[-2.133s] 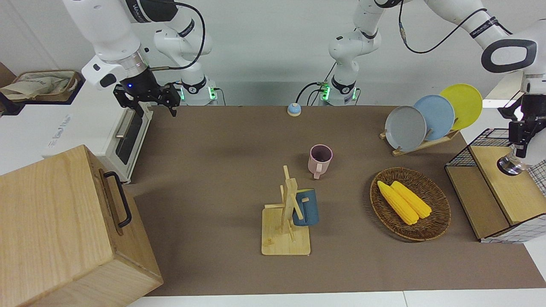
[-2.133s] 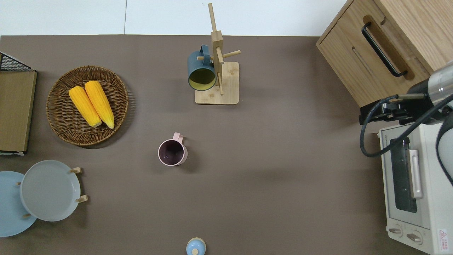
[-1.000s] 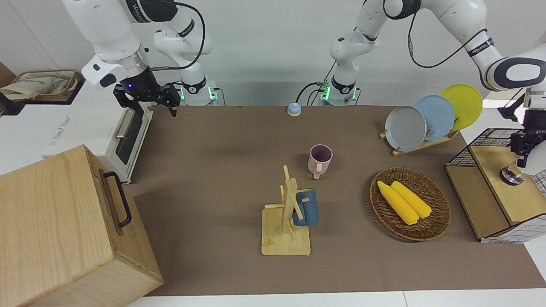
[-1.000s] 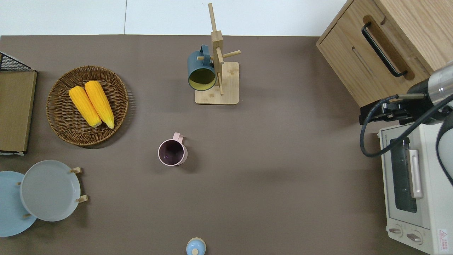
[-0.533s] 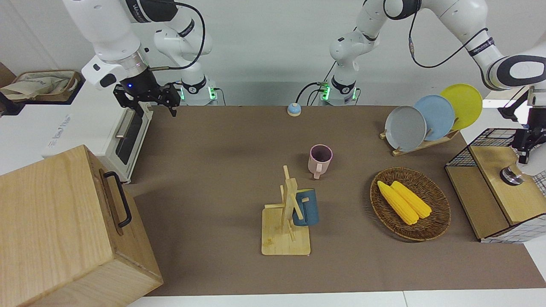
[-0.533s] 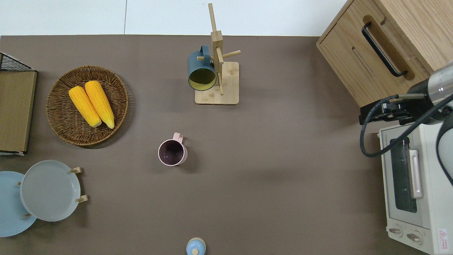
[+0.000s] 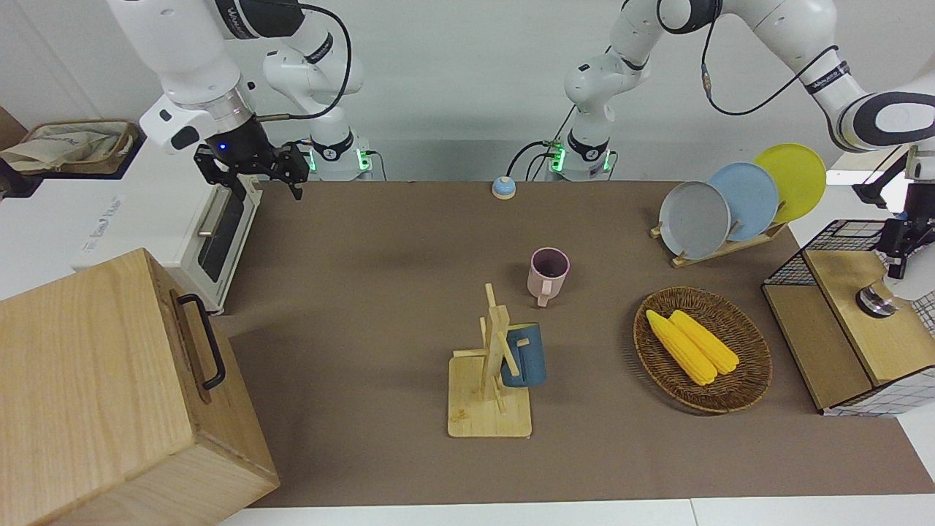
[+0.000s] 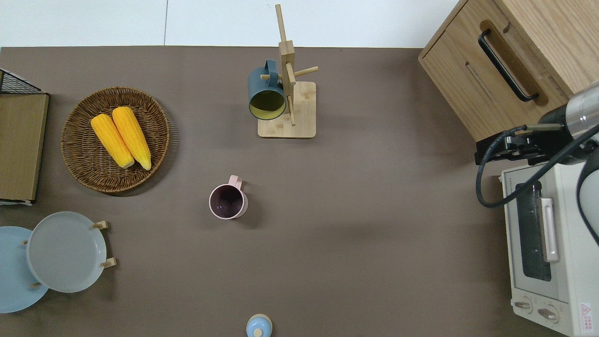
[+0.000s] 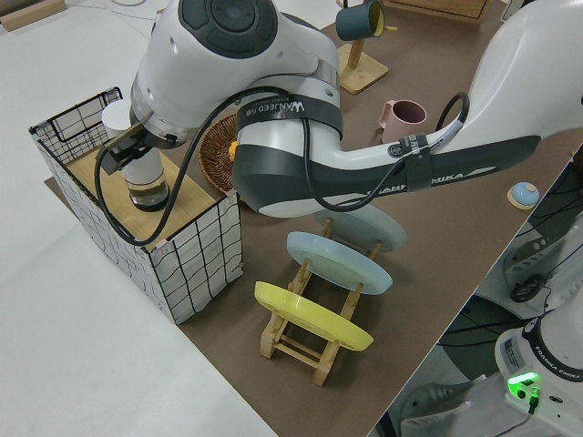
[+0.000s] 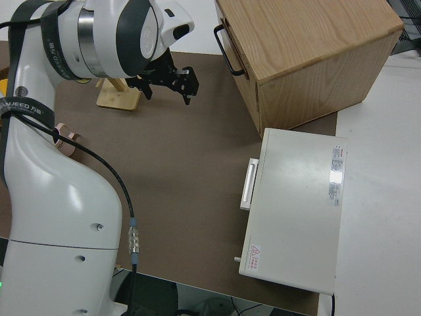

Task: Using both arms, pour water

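Currently the left end effector (image 9: pixel 137 157) is over the wire crate (image 7: pixel 818 245) at the left arm's end of the table (image 7: pixel 380 241), at a clear glass cup (image 9: pixel 148 188) that stands on the crate's wooden shelf (image 7: pixel 873 343); whether its fingers are apart or clamped on the cup cannot be told. The cup's contents cannot be made out, and no stream of water is visible.

The right end effector (image 7: pixel 265 175) is parked with its fingers spread apart, holding nothing.

A pink mug (image 8: pixel 228 201) stands upright near the middle of the table, its interior dark and apparently empty. A blue mug (image 8: pixel 266 96) hangs tilted on the wooden mug tree (image 8: pixel 288 84), farther from the robots than the pink mug. A wicker basket (image 8: pixel 84 154) holds two corn cobs (image 8: pixel 120 136) lying side by side. Three plates, grey (image 7: pixel 694 219), blue (image 7: pixel 752 197) and yellow (image 7: pixel 796 175), stand in a wooden rack nearer to the robots than the basket.
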{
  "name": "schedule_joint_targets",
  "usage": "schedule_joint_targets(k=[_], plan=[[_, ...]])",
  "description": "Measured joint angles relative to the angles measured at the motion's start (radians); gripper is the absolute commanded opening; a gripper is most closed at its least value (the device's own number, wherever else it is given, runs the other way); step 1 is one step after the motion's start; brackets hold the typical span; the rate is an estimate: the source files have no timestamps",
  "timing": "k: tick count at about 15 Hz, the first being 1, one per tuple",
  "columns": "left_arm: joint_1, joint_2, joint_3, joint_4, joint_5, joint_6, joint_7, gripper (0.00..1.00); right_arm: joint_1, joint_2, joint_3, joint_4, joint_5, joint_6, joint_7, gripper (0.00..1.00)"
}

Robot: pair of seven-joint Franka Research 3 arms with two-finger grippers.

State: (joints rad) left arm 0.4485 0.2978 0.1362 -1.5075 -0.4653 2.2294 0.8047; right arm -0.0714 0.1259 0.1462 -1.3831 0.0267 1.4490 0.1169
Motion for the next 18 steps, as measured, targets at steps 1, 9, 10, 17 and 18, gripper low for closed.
schedule_joint_targets(k=[1, 9, 10, 17, 18], plan=[[0.003, -0.002, 0.002, 0.019, 0.034, -0.046, -0.015, 1.00, 0.000, 0.000, 0.000, 0.000, 0.000, 0.000, 0.000, 0.985], [0.008, -0.031, 0.032, 0.100, 0.230, -0.404, -0.146, 1.00, 0.000, 0.000, 0.000, 0.000, 0.000, 0.000, 0.000, 0.985], [0.004, -0.035, 0.029, 0.122, 0.253, -0.457, -0.175, 1.00, 0.000, 0.000, 0.000, 0.000, 0.000, 0.000, 0.000, 0.985], [-0.050, -0.077, -0.006, 0.184, 0.281, -0.650, -0.339, 1.00, 0.000, 0.000, 0.000, 0.000, 0.000, 0.000, 0.000, 0.985], [-0.080, -0.090, -0.009, 0.184, 0.289, -0.657, -0.363, 1.00, 0.000, 0.000, 0.000, 0.000, 0.000, 0.000, 0.000, 0.985]])
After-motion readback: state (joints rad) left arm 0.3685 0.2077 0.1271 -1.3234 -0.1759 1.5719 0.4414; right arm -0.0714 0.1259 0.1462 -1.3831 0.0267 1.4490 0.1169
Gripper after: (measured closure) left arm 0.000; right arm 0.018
